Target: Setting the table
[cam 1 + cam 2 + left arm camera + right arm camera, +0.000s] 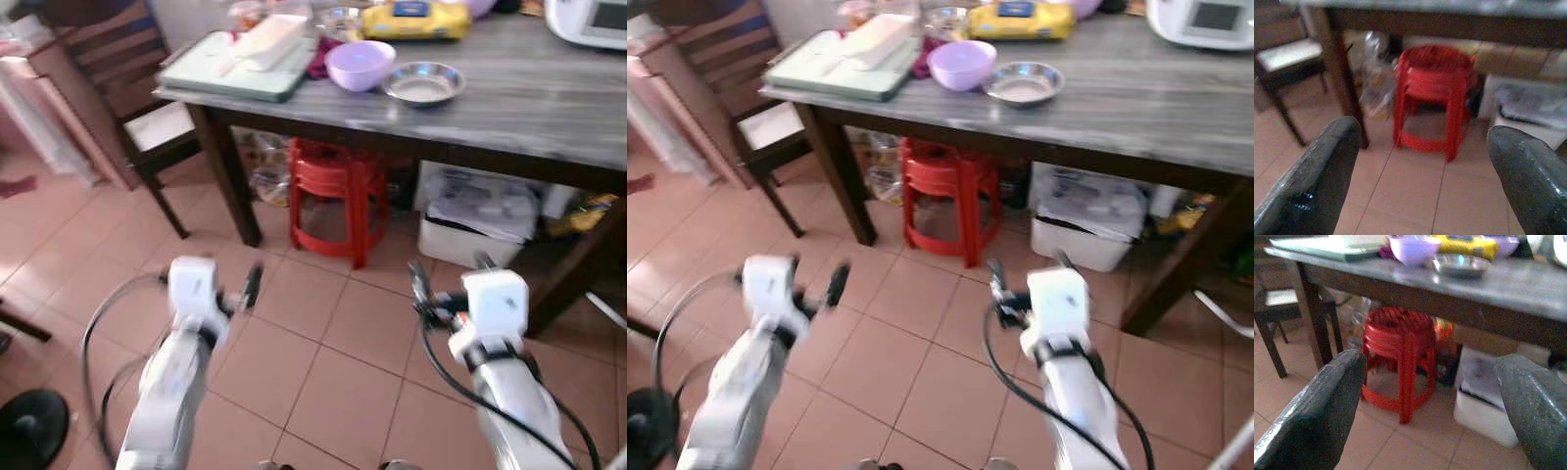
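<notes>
Both grippers hang over the tiled floor (323, 362), short of the table, each w/ its 2 black fingers spread wide & nothing between them, touching nothing. Left gripper (1422, 181) is low left, right gripper (1432, 406) low right, both pointing toward the far side.

Count: 1 grey wood-grain table (529, 98) w/ dark legs, across the far side. On it, 1 lilac bowl (360, 64), and just right of it 1 shallow steel dish (423, 83); the two look near-touching, can't tell if they do. Left of the bowl, 1 pale green tray (235, 69) w/ a whitish block (266, 41) on top. Behind the bowl, 1 yellow packet (411, 20). Far right corner: 1 white appliance (588, 22), cut by the frame edge.

Under the table: 1 stack of red plastic stools (333, 191), number in the stack unclear; right of it 1 white bin (470, 230) w/ grey-white stuff on top. Clear plastic bag (1374, 78) sits beside the near-left table leg. 1 dark wood chair (132, 108) w/ a pale seat stands far left.

Head views give most of the tabletop; left wrist view stays below the table edge: stools, leg, bag, chair. Right wrist view catches the bowl and dish at tabletop level, plus a second lilac bowl (1506, 245) beyond the packet.
</notes>
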You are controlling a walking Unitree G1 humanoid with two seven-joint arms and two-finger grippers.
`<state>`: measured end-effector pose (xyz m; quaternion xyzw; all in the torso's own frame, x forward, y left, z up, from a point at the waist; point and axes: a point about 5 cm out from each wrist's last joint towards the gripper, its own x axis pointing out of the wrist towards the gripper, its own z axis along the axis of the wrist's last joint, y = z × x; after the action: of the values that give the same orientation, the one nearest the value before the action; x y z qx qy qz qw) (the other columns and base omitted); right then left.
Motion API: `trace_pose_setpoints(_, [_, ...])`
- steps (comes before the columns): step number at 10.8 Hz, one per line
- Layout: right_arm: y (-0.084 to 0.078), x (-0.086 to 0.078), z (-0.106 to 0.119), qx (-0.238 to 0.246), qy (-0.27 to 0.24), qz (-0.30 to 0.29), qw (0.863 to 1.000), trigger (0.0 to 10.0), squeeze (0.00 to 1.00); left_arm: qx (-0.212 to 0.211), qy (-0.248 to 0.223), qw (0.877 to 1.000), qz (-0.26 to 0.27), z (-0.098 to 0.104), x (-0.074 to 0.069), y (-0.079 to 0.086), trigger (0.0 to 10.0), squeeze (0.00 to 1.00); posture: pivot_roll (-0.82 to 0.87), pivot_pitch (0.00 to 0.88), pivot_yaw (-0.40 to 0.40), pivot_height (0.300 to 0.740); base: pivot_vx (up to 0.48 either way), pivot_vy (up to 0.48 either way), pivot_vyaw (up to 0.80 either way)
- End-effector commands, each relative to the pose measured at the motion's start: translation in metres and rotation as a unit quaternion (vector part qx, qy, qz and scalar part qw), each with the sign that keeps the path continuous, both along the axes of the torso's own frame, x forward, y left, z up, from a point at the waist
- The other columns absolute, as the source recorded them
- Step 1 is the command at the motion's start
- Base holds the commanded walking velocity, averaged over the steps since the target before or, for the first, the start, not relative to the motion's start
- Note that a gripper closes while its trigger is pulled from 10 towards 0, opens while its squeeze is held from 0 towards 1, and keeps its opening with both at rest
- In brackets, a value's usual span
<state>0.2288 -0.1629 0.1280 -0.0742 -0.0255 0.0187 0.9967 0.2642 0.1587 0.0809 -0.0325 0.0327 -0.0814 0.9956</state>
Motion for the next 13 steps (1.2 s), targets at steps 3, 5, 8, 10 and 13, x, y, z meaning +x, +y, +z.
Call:
trace_pose_setpoints(3, [-0.006, -0.008, 0.000, 0.005, -0.018, -0.014, 1.000, 10.0, 0.00, 0.008, 0.004, 1.000, 0.029, -0.005, -0.004, 0.014, 10.0, 0.00, -0.11, 0.101, 0.107, 0.740, 0.000, 0.000, 0.00])
trace_pose_setpoints(5, [-0.011, -0.013, -0.010, -0.006, 0.018, -0.038, 0.999, 10.0, 0.00, 0.014, 0.005, 1.000, 0.026, -0.006, -0.007, 0.012, 10.0, 0.00, -0.11, 0.107, 0.107, 0.740, 0.000, 0.000, 0.00])
trace_pose_setpoints(8, [-0.011, -0.005, -0.005, 0.010, 0.007, -0.046, 0.999, 10.0, 0.00, 0.017, -0.007, 1.000, 0.009, 0.002, 0.001, 0.004, 10.0, 0.00, -0.10, 0.112, 0.109, 0.740, 0.000, 0.000, -0.43])
trace_pose_setpoints(10, [-0.011, -0.003, -0.005, 0.019, 0.005, -0.052, 0.998, 10.0, 0.00, 0.012, -0.012, 1.000, 0.000, 0.007, 0.004, 0.002, 10.0, 0.00, -0.10, 0.115, 0.116, 0.740, 0.000, 0.000, -0.78])
trace_pose_setpoints(13, [-0.009, -0.002, -0.009, 0.027, 0.022, -0.056, 0.998, 10.0, 0.00, 0.008, -0.010, 1.000, -0.016, 0.008, 0.005, -0.002, 10.0, 0.00, -0.10, 0.117, 0.124, 0.740, 0.000, 0.000, -0.78])
